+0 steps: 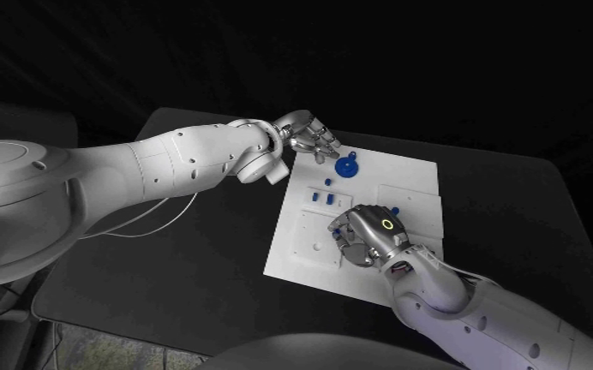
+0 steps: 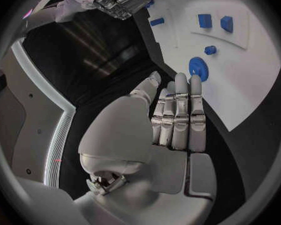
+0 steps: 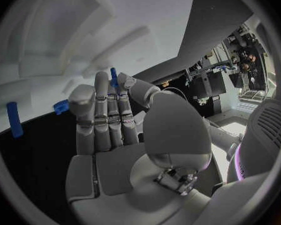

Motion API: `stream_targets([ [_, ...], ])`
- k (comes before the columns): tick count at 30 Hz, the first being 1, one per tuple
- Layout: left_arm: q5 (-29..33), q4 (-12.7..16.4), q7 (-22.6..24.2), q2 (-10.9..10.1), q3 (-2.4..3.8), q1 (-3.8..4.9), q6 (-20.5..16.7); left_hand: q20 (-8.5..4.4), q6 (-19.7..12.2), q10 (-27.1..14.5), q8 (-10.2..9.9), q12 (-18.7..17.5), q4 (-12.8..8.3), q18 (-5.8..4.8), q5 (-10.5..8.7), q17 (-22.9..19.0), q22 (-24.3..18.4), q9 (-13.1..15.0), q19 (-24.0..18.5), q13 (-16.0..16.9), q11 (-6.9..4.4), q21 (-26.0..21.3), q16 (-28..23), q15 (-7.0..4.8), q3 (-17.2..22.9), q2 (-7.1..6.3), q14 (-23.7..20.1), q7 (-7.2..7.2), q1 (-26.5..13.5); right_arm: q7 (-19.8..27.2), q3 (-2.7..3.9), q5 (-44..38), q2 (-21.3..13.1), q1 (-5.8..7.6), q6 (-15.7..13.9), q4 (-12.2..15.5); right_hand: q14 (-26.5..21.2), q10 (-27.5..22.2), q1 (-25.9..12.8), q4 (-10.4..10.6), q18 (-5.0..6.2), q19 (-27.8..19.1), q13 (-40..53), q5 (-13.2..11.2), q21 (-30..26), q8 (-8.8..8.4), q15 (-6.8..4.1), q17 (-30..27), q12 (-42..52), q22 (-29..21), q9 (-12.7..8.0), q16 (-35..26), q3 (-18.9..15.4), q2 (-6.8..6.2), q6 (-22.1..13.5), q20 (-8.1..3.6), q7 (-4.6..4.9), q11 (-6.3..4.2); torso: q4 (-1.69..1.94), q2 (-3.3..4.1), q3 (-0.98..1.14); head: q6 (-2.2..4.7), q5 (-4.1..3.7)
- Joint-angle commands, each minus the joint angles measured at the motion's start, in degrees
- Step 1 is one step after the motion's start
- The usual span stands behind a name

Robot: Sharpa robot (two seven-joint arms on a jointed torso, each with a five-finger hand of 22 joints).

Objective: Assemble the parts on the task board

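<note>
Dim scene, one bright white plate against deep black

The desk (image 1: 161, 276) and background are nearly black; the task board (image 1: 414, 177) glows pale and evenly lit. Both wrist views bend straight edges strongly at their rims, with dark vignetted borders.

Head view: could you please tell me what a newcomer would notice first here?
The white task board stands out in the middle of the black table, dotted with blue parts, the largest a round disc near its far edge. The left robot hand hovers at the board's far corner beside the disc, while the right robot hand is over the board's near half.
</note>
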Motion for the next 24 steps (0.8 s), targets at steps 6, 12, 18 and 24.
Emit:
stream_targets([
  [6, -0.1, 0.0, 0.5, 0.1, 0.05, 0.04, 0.9, 0.07, -0.2, -0.5, -0.1, -0.3, 0.3, -0.10, -0.01, -0.1, 0.0, 0.0, 0.0, -0.1, 0.12, 0.0, -0.3, -0.06, -0.2, 0.41, -0.4, -0.13, -0.2, 0.4, -0.01, 0.0, 0.0, -0.07, 0.5, -0.1, 0.4, 1.9, 0.4, 0.2, 0.74, 0.3, 0.2, 0.2, 0.1, -0.06, -0.02, 0.1, 0.2, 4.7, 0.0, -0.4, 0.0, 0.07, 0.3, -0.14, 0.07, -1.57, 0.01, -0.01, -0.02, -0.12, 0.09],
  [12, -0.1, 0.0, 0.5, 0.1, 0.05, 0.04, 0.9, 0.07, -0.2, -0.5, -0.1, -0.3, 0.3, -0.10, -0.01, -0.1, 0.0, 0.0, 0.0, -0.1, 0.12, 0.0, -0.3, -0.06, -0.2, 0.41, -0.4, -0.13, -0.2, 0.2, -0.01, 0.1, 0.1, -0.08, 0.8, -0.2, 0.4, 1.9, 0.4, 0.2, 0.74, 0.3, 0.2, 0.2, 0.1, -0.06, -0.02, 0.1, 0.2, 4.7, 0.0, -0.4, 0.0, 0.07, 0.3, -0.14, 0.07, -1.57, 0.02, -0.02, -0.02, -0.24, 0.21],
  [18, -0.1, 0.0, 0.5, 0.0, 0.05, 0.04, 1.0, 0.07, -0.2, -0.5, -0.1, -0.3, 0.3, -0.10, -0.01, -0.1, 0.0, 0.0, 0.0, -0.1, 0.12, 0.0, -0.3, -0.06, -0.2, 0.41, -0.4, -0.13, -0.2, -0.2, -0.01, 0.1, 0.3, -0.08, 1.2, -0.7, 0.4, 1.8, 0.4, 0.1, 0.73, 0.3, 0.2, 0.2, 0.0, -0.07, -0.01, 0.1, 0.2, 4.7, 0.0, -0.4, 0.0, 0.18, 0.2, -0.13, 0.08, -1.56, 0.03, -0.01, -0.03, -0.31, 0.21],
  [24, -0.1, 0.0, 0.5, 0.1, 0.05, 0.04, 1.1, 0.07, -0.2, -0.5, -0.1, -0.3, 0.3, -0.10, -0.01, -0.1, 0.0, 0.0, 0.0, -0.1, 0.12, 0.0, -0.3, -0.06, -0.2, 0.41, -0.4, -0.13, -0.2, -0.3, -0.02, 0.1, 0.7, -0.08, 1.4, -1.2, 0.4, 1.8, 0.4, 0.1, 0.73, 0.3, 0.2, 0.2, 0.0, -0.07, -0.01, 0.1, 0.2, 4.7, 0.0, -0.4, 0.0, 0.18, 0.2, -0.13, 0.08, -1.56, 0.02, 0.00, -0.02, -0.36, 0.29],
])
